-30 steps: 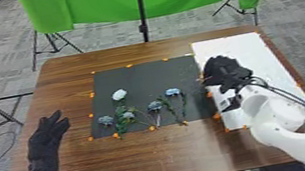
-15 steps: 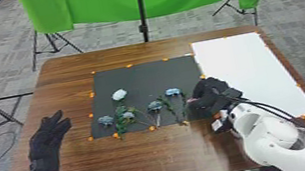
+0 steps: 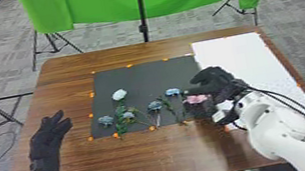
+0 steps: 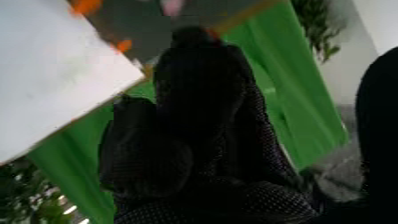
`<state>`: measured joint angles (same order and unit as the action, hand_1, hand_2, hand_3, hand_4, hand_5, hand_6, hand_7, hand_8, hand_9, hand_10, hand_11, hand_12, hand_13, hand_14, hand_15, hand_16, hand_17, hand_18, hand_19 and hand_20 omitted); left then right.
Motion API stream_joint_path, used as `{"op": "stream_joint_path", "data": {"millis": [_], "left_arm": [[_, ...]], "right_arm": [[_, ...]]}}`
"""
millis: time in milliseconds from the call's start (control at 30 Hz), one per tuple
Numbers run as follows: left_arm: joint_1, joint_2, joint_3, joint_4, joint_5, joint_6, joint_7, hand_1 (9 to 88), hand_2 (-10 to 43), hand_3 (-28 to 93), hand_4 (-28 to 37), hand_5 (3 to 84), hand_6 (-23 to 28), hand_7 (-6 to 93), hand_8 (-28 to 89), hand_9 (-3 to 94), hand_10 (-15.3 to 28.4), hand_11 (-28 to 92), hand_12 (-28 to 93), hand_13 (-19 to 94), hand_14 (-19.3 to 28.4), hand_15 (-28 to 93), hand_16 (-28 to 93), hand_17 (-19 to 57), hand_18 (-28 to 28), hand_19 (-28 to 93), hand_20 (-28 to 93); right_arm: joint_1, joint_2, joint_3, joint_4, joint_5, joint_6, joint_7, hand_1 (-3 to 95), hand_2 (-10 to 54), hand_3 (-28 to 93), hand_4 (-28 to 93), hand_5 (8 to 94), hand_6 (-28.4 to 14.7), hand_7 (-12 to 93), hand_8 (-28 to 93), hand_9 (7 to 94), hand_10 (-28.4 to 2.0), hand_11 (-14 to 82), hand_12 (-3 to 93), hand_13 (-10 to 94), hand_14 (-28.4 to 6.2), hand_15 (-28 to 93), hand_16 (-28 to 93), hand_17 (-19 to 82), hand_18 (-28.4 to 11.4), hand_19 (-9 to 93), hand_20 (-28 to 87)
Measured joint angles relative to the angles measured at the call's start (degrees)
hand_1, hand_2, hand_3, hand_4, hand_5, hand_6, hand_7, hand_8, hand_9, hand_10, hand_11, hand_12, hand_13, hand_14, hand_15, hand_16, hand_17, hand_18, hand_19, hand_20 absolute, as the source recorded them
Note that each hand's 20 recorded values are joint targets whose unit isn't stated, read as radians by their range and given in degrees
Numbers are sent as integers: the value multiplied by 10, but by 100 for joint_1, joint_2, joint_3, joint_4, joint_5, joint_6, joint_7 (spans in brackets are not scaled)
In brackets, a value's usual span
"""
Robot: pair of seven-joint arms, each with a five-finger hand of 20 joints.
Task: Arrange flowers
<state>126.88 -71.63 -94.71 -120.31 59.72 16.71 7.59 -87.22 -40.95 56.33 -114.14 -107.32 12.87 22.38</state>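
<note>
1. Showing its bloom over the dark mat's (image 3: pixel 143 80) right part, the pink flower (image 3: pixel 196 98) has a long axis I cannot tell.
2. Just beside it is the right hand (image 3: pixel 212 82); its grasp, I cannot tell.
3. Left hand (image 3: pixel 46 137), well apart, is released.

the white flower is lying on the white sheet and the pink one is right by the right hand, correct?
Not quite: the head view shows the white flower lying on the dark mat, not the white sheet. The pink flower is right by the right hand.
</note>
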Motion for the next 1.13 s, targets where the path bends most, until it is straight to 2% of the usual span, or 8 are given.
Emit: {"op": "stream_joint_path", "data": {"millis": [67,167,300,367,500,600,733,1133], "left_arm": [[1,0,2,0,6,-5,12,229,93,622,-283,467,48,103,-61,473,141,188,107,331,172,220,-7,17,134,104,175],[2,5,59,40,13,-4,225,231,79,644,-283,471,39,111,-64,484,137,188,111,347,169,223,-4,28,131,90,172],[-10,27,231,188,30,-6,1212,242,73,653,-283,476,37,114,-69,481,135,178,115,327,148,164,-7,44,109,41,165],[-23,53,262,166,100,-6,1480,242,72,654,-283,472,39,109,-69,474,134,172,114,316,144,142,-7,45,101,24,161],[-21,60,263,-4,552,-145,1283,244,69,653,-283,471,39,105,-65,471,132,168,114,318,147,135,1,46,99,17,162],[-24,42,257,-128,891,-532,1067,245,62,652,-283,470,39,104,-64,470,132,167,114,321,150,137,5,43,103,19,164],[-78,-3,287,-168,927,-904,1039,246,52,657,-282,471,38,105,-63,471,132,167,115,324,154,143,8,40,108,24,165],[-546,-231,452,33,920,-765,1209,249,33,670,-279,478,38,110,-63,476,134,170,118,331,157,155,5,39,111,26,164]], "right_arm": [[-266,-120,462,-152,315,164,-167,220,-42,667,-141,650,-16,157,-82,726,-159,153,182,651,-144,340,253,333,-180,665,405],[-889,-448,1460,-456,1447,528,-956,172,-27,697,-146,691,-9,188,-85,716,-154,137,168,520,-143,167,223,217,-148,336,348],[-1707,-827,2491,-796,2899,718,-2437,102,-8,738,-161,583,3,134,-84,570,-148,73,139,329,-113,89,123,170,-124,37,277],[-2067,-846,2801,-830,3242,644,-3004,80,-7,760,-171,511,5,115,-82,499,-143,61,124,301,-101,87,90,161,-121,18,268],[-2746,-867,3097,-827,4039,293,-3850,47,-5,790,-179,459,16,117,-84,460,-130,54,117,293,-90,95,70,159,-121,20,254],[-3154,-1186,3057,-827,5082,335,-4554,40,-3,795,-186,453,18,123,-87,457,-129,54,116,298,-90,101,65,166,-120,17,252],[-3475,-2199,3060,-801,5818,437,-4774,39,-1,794,-189,454,16,125,-89,461,-129,56,117,300,-91,106,60,171,-123,16,253],[-3471,-2992,3106,-556,4354,439,-4427,42,5,789,-183,478,11,131,-90,496,-136,63,122,343,-106,131,67,194,-135,25,261]]}}
